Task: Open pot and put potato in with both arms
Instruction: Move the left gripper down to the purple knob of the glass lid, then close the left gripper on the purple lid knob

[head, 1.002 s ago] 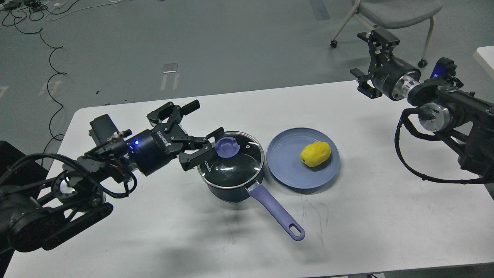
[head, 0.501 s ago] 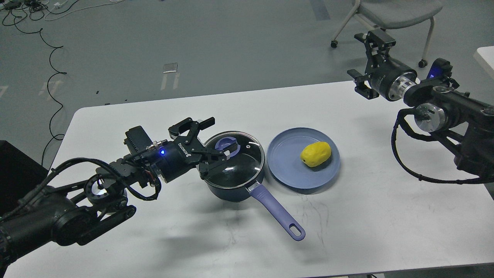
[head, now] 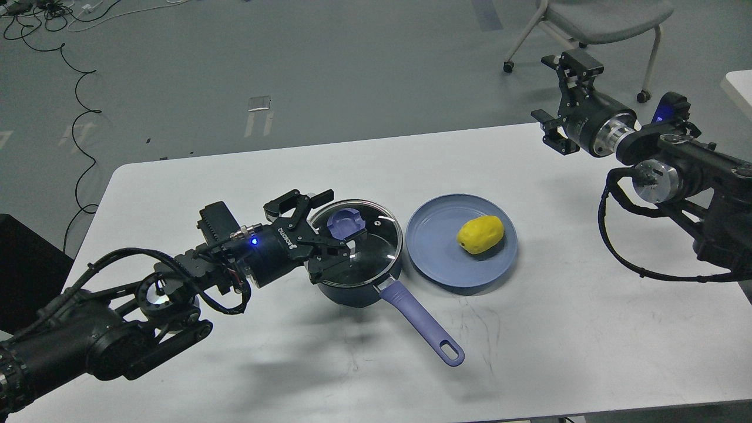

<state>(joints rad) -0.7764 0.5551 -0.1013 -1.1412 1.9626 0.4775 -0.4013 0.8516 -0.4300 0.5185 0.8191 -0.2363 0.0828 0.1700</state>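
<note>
A dark blue pot point(head: 352, 291) with a purple handle point(head: 420, 320) stands mid-table, its glass lid point(head: 373, 244) on. The lid has a purple knob point(head: 343, 222). My left gripper point(head: 339, 222) is open and low over the lid, with one finger point(head: 320, 197) behind the knob and the other in front of it. I cannot tell whether they touch it. A yellow potato point(head: 480, 234) lies on a blue plate point(head: 440, 264) right of the pot. My right gripper point(head: 555, 94) is open and empty, held high over the table's far right edge.
The white table point(head: 558, 341) reaches from left to right. A grey wheeled chair point(head: 599, 17) stands on the floor beyond the far right corner. Black cables point(head: 76, 117) lie on the floor at far left. A white edge point(head: 740, 85) shows at far right.
My left gripper has moved right and down, from beside the pot to around the lid's knob. My right gripper has shifted only slightly. The pot, plate and potato have not moved.
</note>
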